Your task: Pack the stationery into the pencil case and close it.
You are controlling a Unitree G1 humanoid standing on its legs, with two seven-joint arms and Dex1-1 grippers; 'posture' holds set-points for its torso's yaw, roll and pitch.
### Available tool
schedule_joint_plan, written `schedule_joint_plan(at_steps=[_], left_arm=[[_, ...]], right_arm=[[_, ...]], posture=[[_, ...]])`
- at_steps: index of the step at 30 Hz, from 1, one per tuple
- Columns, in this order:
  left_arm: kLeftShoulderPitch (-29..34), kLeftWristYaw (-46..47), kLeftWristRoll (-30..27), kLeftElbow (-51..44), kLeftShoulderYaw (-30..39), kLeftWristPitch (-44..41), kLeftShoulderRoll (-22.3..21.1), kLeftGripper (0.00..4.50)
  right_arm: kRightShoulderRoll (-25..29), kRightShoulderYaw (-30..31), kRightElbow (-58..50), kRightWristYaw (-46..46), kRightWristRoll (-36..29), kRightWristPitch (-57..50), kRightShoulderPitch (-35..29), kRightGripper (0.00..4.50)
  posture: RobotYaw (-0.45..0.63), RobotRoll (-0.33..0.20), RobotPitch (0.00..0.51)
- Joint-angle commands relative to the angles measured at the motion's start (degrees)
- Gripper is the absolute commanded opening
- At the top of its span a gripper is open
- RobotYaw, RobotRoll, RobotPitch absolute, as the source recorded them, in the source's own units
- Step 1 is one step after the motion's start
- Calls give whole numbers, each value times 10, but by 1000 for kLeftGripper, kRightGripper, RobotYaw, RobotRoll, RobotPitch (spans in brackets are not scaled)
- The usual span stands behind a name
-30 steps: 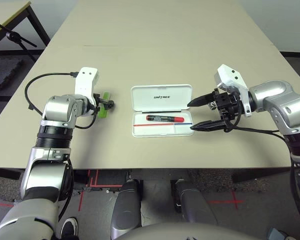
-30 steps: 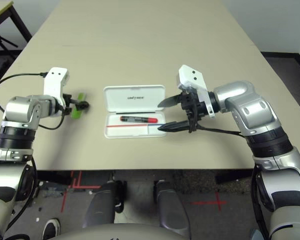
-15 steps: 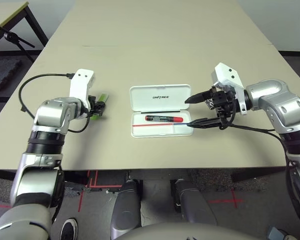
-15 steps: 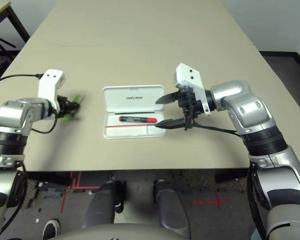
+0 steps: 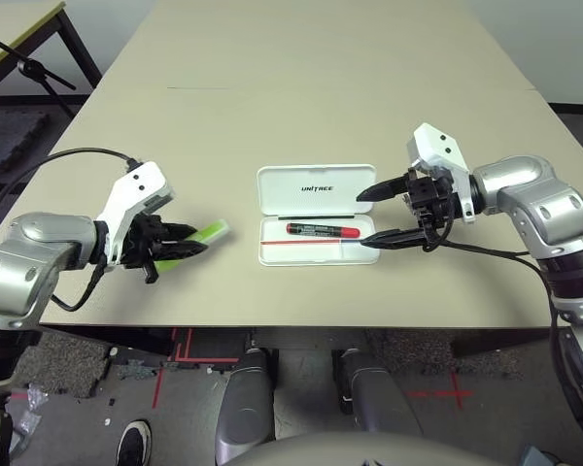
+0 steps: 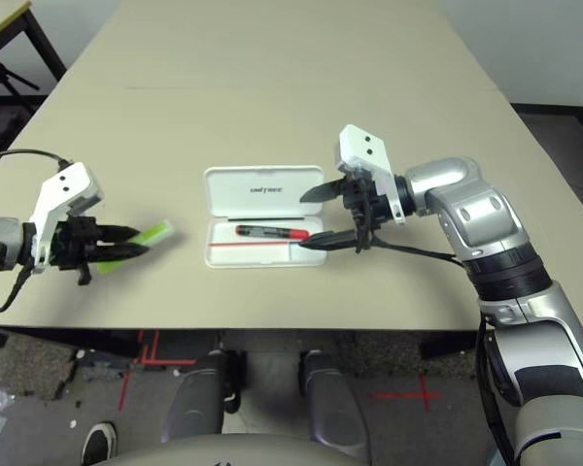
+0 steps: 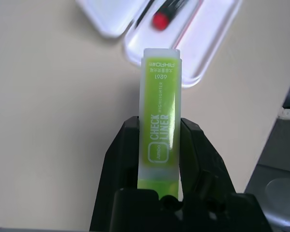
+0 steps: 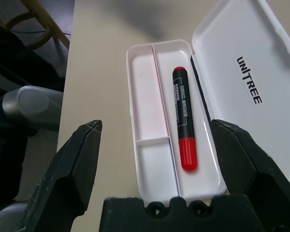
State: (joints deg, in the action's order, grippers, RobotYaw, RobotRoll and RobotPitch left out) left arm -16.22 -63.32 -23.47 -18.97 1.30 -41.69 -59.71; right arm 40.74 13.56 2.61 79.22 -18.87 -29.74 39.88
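Note:
The white pencil case (image 5: 316, 194) lies open at the table's middle, its "UNITREE" lid flat behind the tray (image 8: 135, 96). A black marker with a red end (image 5: 323, 230) rests in the tray's rear compartment. Left of the case, my left gripper (image 5: 175, 243) is shut on the lime-green highlighter (image 7: 160, 111), which sticks out from the fingers toward the case, just above the table. My right gripper (image 5: 363, 218) stands open at the case's right end, one finger by the lid and one by the tray's front corner. The tiny clip-like piece is out of view.
A black cable (image 5: 486, 250) trails from my right wrist across the table. Another cable (image 5: 68, 155) loops from my left wrist. The table's front edge runs close below both grippers. A second table and a black stand (image 5: 24, 49) sit at the far left.
My left arm has drawn back to the left and toward the front edge, turning so the held highlighter now points at the case. The right gripper has edged slightly nearer the case.

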Motion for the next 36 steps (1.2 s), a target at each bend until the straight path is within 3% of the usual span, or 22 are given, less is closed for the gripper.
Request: schedule_joint_plan(at_steps=[1,17,36], left_arm=[[-28,3,-7,-37,-21,-18,-1,1080],[-145,37,34,-84,-192,-57,104,1080],[-224,31,152,18,-315,1,174,1080]], right_arm=[[11,8,3,9,6,-3,-5,4500],[48,1,-9,6,14,-9,-31,4500],[61,-7,-44,-14,9,-27,-57,4500]], posture=[[25,0,160],[-23,0,159],[-66,0,160]])
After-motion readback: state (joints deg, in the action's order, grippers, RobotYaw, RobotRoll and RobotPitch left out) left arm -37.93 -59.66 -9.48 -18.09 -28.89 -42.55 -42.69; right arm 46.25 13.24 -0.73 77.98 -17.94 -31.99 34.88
